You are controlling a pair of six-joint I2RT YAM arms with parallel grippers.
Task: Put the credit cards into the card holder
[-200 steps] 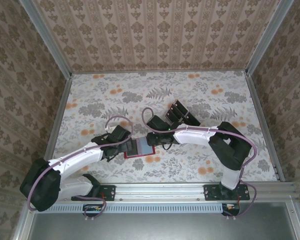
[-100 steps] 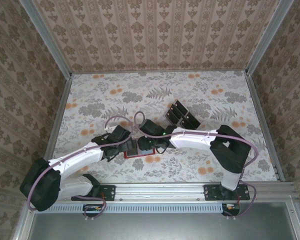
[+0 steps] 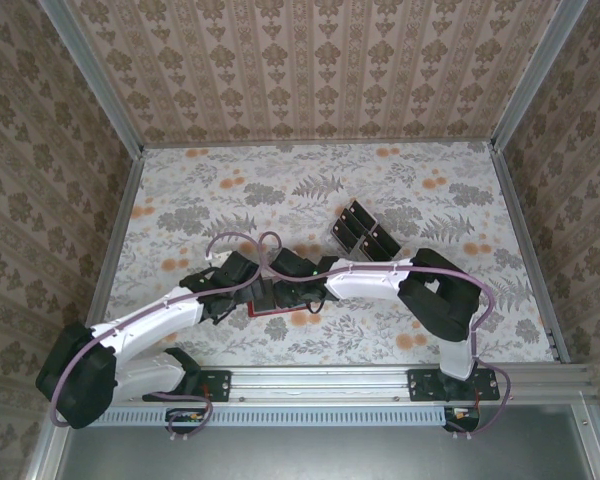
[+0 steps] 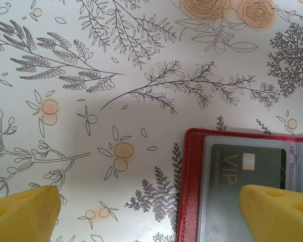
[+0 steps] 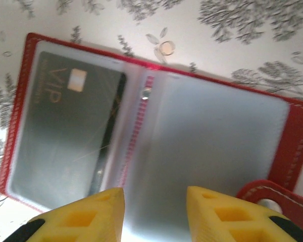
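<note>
Red wallet (image 3: pixel 272 311) lies open and flat on the table (image 3: pixel 430 190), close to the near edge and left of its middle, with both arms meeting over it. Left gripper (image 4: pixel 149 217): jaws spread wide and nothing between them. One yellow fingertip (image 4: pixel 25 212) is over bare tablecloth, the other is over the wallet's left page; contact with the page cannot be judged. Right gripper (image 5: pixel 155 212): hangs over the wallet's fold, jaws parted by a moderate gap and nothing seen gripped. Its wrist view is slightly blurred. Wallet interior: clear sleeves (image 5: pixel 217 141) on both pages. The left sleeve holds one dark card (image 5: pixel 65 126) marked VIP with a pale chip patch; the right sleeve looks bare. Snap tab (image 5: pixel 272 196) folds in from the wallet's right edge, just beside the right gripper's finger. Farther back, near the table's middle and slightly right, the other black cards (image 3: pixel 363 230) sit together in a tight slanted block, well apart from the wallet and both grippers.
</note>
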